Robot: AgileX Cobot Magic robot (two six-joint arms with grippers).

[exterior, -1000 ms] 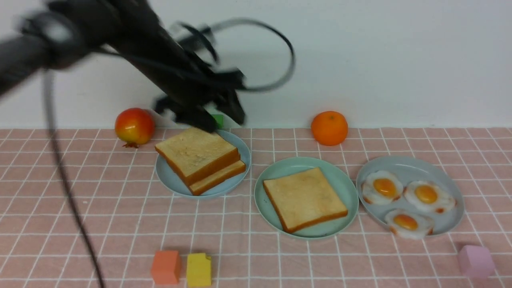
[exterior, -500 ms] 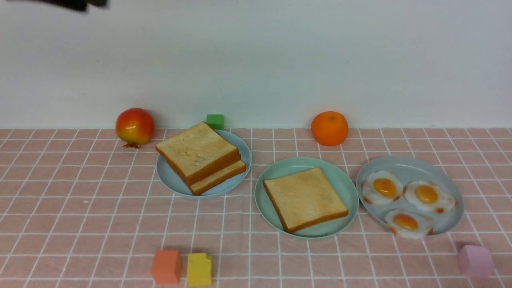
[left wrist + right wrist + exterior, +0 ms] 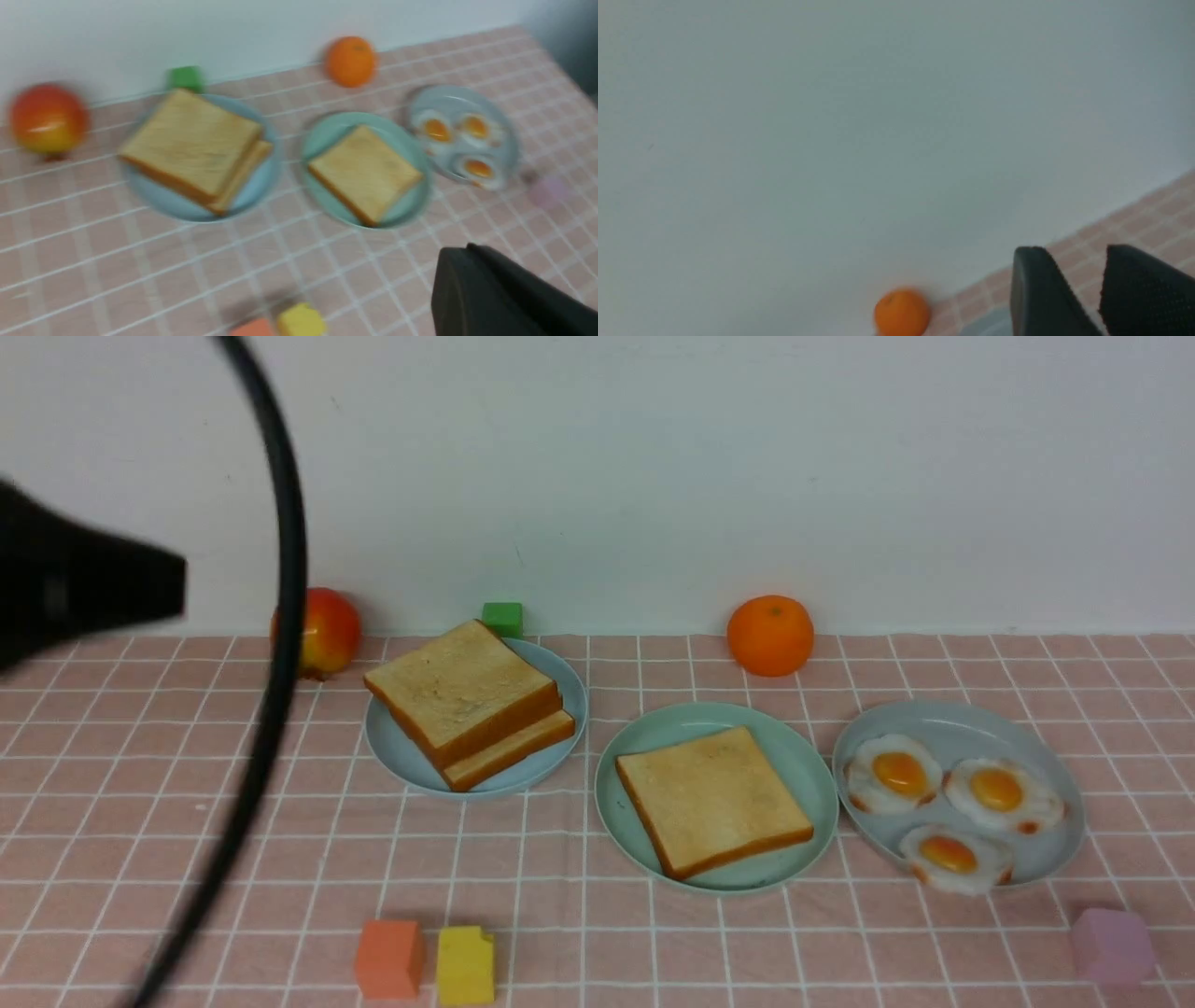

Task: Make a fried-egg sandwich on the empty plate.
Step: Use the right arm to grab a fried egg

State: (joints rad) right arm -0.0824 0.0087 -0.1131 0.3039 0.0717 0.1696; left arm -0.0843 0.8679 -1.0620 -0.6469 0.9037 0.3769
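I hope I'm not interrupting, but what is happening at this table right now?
The robot is partway through a fried-egg sandwich. One toast slice lies on the mint-green plate, with no egg on it yet. Two more slices are stacked on the pale-blue plate, three fried eggs on the oval plate. The right gripper is open and empty; the left arm, blurred, touches nothing.

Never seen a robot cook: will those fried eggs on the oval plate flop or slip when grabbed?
Probably floppy: the fried eggs look thin and flat with wavy edges. Likely light too. Their smooth-looking tops suggest plastic, so one may slip; the front egg lies over the rim of the oval plate, perhaps an easier pinch.
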